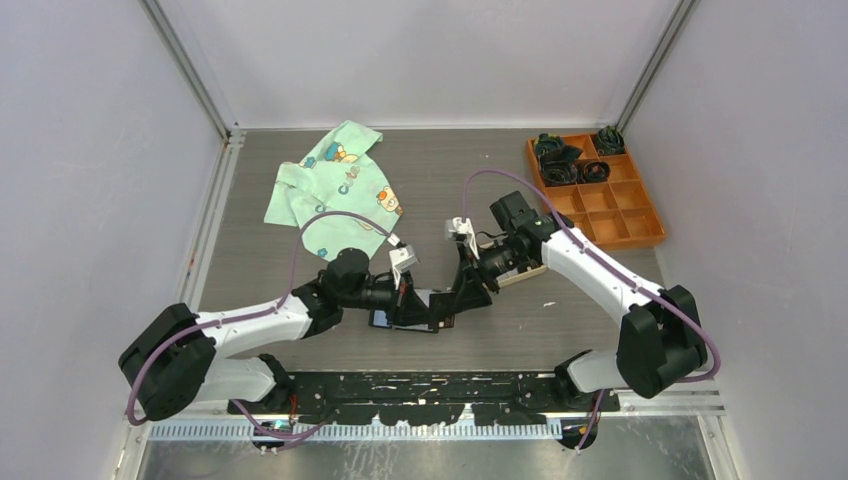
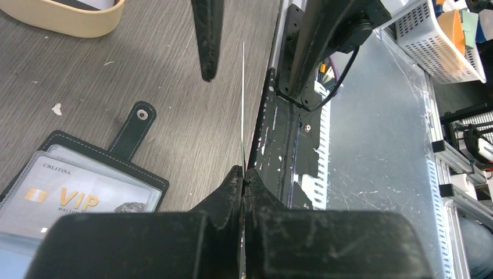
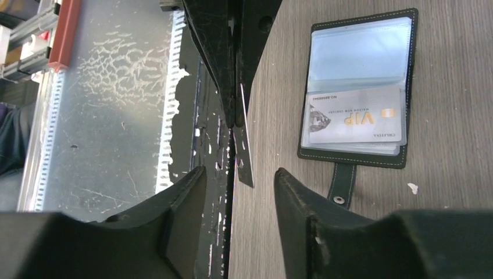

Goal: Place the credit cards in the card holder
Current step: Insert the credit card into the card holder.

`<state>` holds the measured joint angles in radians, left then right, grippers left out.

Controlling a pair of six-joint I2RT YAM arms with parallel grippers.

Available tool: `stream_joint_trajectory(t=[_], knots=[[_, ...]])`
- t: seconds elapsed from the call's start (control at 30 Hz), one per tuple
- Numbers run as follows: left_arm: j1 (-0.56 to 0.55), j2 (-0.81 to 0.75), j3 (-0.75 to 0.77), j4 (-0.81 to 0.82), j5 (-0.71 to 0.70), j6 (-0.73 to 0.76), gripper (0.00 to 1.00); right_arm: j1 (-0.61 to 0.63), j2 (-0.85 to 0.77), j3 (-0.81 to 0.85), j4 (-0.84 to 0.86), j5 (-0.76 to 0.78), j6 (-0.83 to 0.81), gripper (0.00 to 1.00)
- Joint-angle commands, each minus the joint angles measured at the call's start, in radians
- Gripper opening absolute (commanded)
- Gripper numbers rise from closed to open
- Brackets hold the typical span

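Clearly, credit card (image 3: 354,119) in card holder (image 3: 357,55) reads CHLITINA, VIP.

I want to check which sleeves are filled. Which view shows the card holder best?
Right wrist: the card holder lies open and whole, a VIP card in one clear sleeve. Left wrist shows only its snap tab and upper part with the VIP card, the rest cut off by the image edge and the left gripper. Top external shows only parts of its pale sleeves and dark edge.

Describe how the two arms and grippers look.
The left arm and right arm match: white link shells, bulky black joints, a purple cable looping along each, a small white block at each wrist. The left gripper and right gripper are black, each with two tapered, scuffed fingers.
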<state>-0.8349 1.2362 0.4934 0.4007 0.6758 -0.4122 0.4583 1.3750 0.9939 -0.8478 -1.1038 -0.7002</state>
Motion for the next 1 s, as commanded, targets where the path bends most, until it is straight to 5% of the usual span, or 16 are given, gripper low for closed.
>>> stream_joint_trajectory(t=[0.0,0.23,0.3,0.43,0.6,0.87,0.97], knots=[[0.005,0.008,0.009,0.084,0.042,-0.014,0.00,0.018,0.005,0.004,0.070,-0.046,0.036,0.46],[0.006,0.010,0.011,0.077,0.034,-0.014,0.00,0.024,0.015,0.019,0.059,-0.063,0.053,0.01],[0.011,0.000,0.007,0.068,0.004,-0.019,0.03,0.025,0.022,0.026,0.040,-0.062,0.049,0.01],[0.046,-0.099,-0.027,0.005,-0.105,-0.047,0.31,0.024,0.047,0.031,0.021,-0.051,0.073,0.01],[0.087,-0.321,-0.091,-0.180,-0.316,-0.109,0.62,0.023,0.115,-0.003,0.263,0.055,0.474,0.01],[0.094,-0.453,-0.157,-0.456,-0.558,-0.224,0.64,0.024,0.143,-0.218,0.872,0.167,1.088,0.01],[0.094,-0.483,-0.198,-0.476,-0.630,-0.257,0.64,0.025,0.177,-0.241,0.963,0.245,1.196,0.01]])
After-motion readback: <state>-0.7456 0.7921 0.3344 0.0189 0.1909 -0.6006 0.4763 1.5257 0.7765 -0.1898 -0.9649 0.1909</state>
